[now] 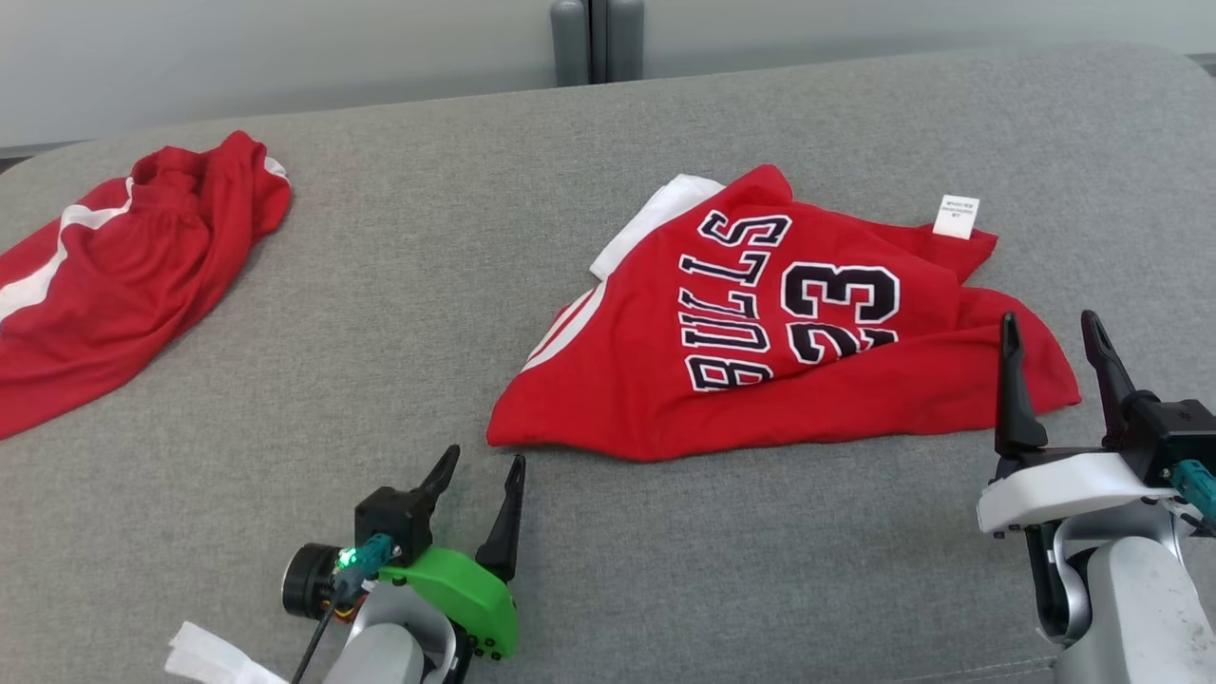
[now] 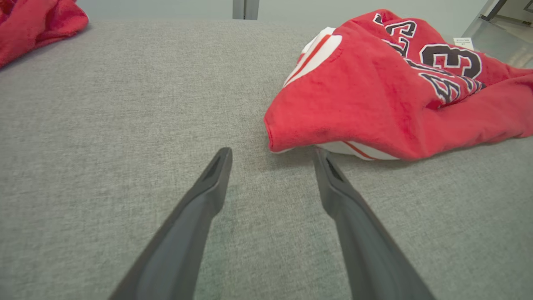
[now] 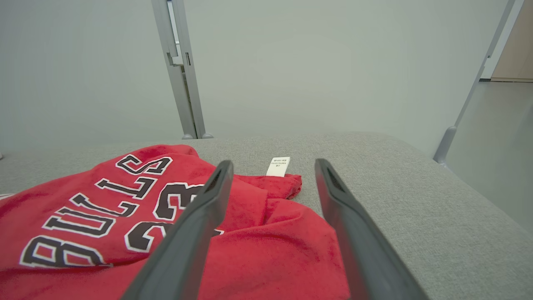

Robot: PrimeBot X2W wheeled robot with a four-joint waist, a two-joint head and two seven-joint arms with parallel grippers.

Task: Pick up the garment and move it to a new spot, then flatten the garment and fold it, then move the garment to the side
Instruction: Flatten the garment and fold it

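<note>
A red jersey, the garment (image 1: 760, 323) (image 2: 374, 96) (image 3: 125, 216), lies rumpled on the grey cushioned surface with "BULLS 23" in black letters, white trim at its far left and a white tag (image 1: 956, 216) (image 3: 278, 166) at its far right. My left gripper (image 1: 483, 477) (image 2: 272, 156) stands open just in front of the jersey's near left corner, nothing between its fingers. My right gripper (image 1: 1050, 328) (image 3: 272, 166) is open above the jersey's right edge, apart from the cloth.
A second red garment with white stripes (image 1: 114, 275) (image 2: 37, 25) lies at the far left of the surface (image 1: 399, 285). Grey wall and a metal post (image 1: 597, 38) (image 3: 183, 75) stand behind. Bare cushion spreads between the two garments and along the front.
</note>
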